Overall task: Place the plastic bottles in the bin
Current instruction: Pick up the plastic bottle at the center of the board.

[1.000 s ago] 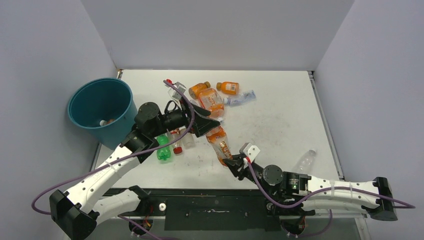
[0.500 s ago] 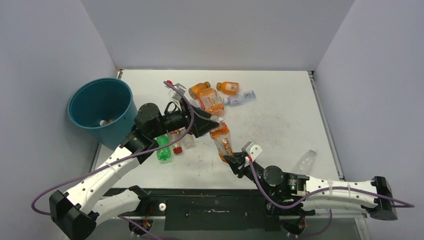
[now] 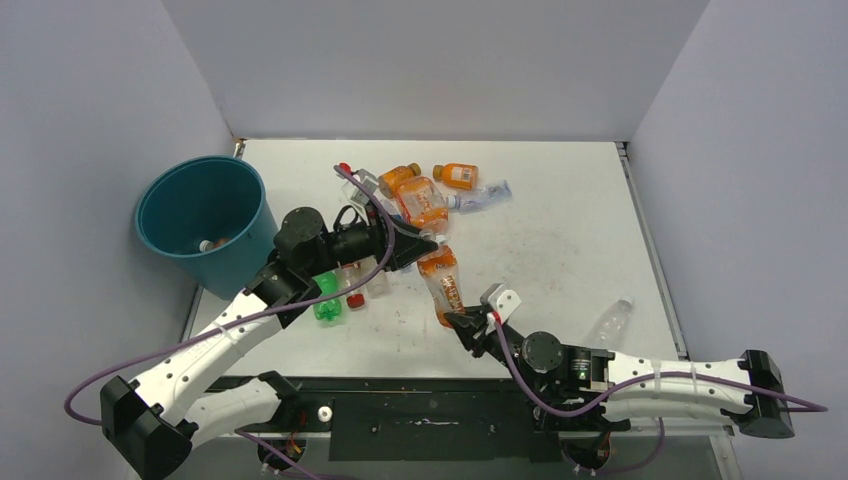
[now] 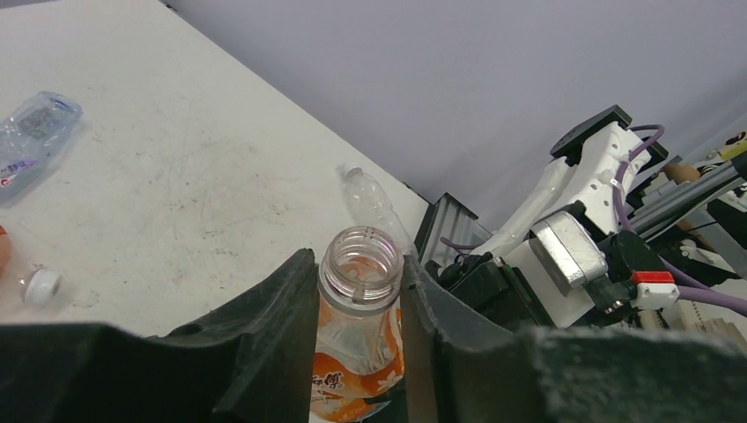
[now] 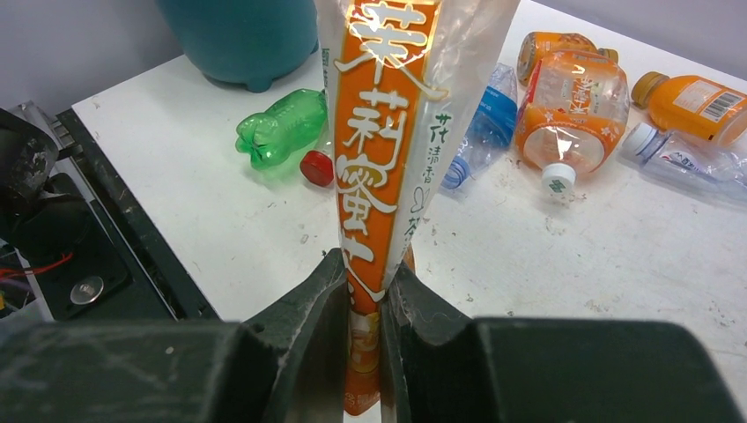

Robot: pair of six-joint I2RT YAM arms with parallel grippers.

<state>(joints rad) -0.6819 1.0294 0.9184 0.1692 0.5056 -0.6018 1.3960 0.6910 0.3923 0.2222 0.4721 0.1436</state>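
An uncapped bottle with an orange label hangs between both grippers above the table's middle. My left gripper is shut on its open neck, one finger on each side. My right gripper is shut on the squashed base of the same bottle. The teal bin stands at the far left, with something small lying in its bottom. More plastic bottles lie on the table: a green one, orange ones, a clear blue-labelled one and a clear one near the right edge.
A red-capped bottle lies beside the green one under the left arm. A white cap is on the large orange-labelled bottle on the table. The table's right edge and the right arm's base sit well away from the held bottle.
My left gripper's fingers have closed from wide open onto the bottle's neck. The right gripper has kept its hold and kept the bottle nearly still.
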